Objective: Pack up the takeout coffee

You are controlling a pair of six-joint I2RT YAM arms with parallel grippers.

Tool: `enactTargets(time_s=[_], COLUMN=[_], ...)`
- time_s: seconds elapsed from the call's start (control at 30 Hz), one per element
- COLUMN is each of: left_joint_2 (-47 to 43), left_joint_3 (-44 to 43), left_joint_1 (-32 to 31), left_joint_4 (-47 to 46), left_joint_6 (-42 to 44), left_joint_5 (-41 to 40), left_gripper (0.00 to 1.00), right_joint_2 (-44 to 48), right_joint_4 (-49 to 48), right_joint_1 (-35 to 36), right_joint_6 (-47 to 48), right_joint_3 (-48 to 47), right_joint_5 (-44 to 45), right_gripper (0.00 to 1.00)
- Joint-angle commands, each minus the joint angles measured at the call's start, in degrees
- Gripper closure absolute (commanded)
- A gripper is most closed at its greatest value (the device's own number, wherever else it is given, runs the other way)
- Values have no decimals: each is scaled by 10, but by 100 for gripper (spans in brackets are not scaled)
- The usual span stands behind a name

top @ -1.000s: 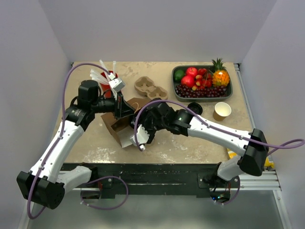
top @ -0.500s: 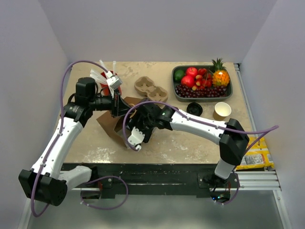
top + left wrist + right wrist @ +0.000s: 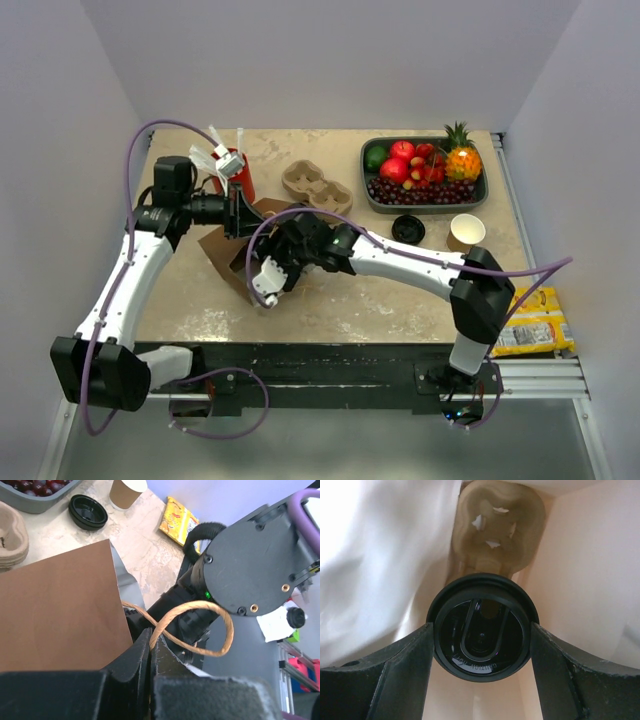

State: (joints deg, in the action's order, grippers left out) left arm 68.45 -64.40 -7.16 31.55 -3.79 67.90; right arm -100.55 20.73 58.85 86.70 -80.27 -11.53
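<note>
The takeout coffee [image 3: 482, 627] shows as a round black lid; its cup is hidden below. My right gripper [image 3: 481, 630] is shut on it, one finger against each side of the lid, inside the brown paper bag [image 3: 222, 250]. A moulded pulp carrier [image 3: 497, 525] lies deeper in the bag, beyond the lid. In the top view the right gripper [image 3: 264, 282] reaches into the bag's mouth. My left gripper [image 3: 151, 632] is shut on the bag's twine handle [image 3: 220, 645] and holds the bag [image 3: 60, 610] up at its top edge, by the left gripper [image 3: 238, 213].
A loose black lid [image 3: 408, 228] and a lidless tan cup [image 3: 466, 232] sit right of centre. A fruit tray [image 3: 372, 192] stands at the back right. A second pulp carrier [image 3: 315, 185] and a red cup of straws [image 3: 232, 170] are behind the bag. A yellow packet [image 3: 535, 325] lies off the table's right front.
Both arms and the bag have shifted left and slightly back. The right gripper has gone further into the bag's mouth. The left gripper stays shut on the handle.
</note>
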Motion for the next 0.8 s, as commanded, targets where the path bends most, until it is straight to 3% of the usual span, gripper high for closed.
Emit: enactTargets(time_s=[0.0,0.3,0.77], left_joint_2=[18,26,42], left_joint_3=[-22,-38,-52], left_joint_1=[11,15,19], left_joint_4=[11,18,68], left_joint_6=[4,4,35], left_joint_5=[51,38,71], left_gripper=[100,100,100], right_joint_2=[-19,-61,-43], right_joint_4=[-73,-66,-191], right_joint_1=[4,4,-2], right_joint_6=[-16,-13,-39], right_joint_3=[1,-15,42], right_joint_5=[21,48,15], right_gripper=[100,100,100])
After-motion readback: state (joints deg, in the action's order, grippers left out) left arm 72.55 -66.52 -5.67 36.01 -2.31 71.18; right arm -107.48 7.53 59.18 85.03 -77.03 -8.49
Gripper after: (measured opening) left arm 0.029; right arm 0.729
